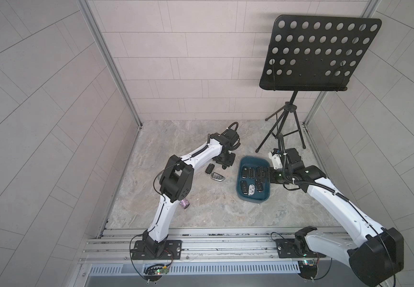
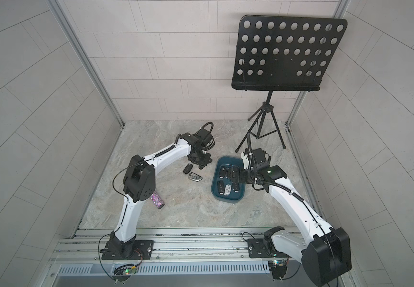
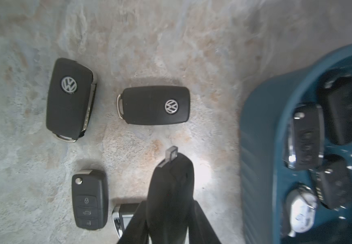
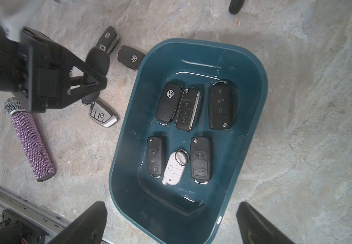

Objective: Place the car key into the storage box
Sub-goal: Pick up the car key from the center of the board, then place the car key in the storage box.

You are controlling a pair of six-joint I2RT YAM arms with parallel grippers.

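Note:
My left gripper is shut on a black car key. It holds the key above the marble table, just left of the storage box, with the key's metal end sticking out past the fingers. The right wrist view shows that same held car key in the left gripper. The dark teal storage box holds several key fobs, one of them white. My right gripper hangs open over the box's near end, with nothing between its fingers.
Two black VW keys, a button-side key and a silver key lie on the table left of the box. A glittery pink microphone lies by the left arm. A black music stand stands at the back right.

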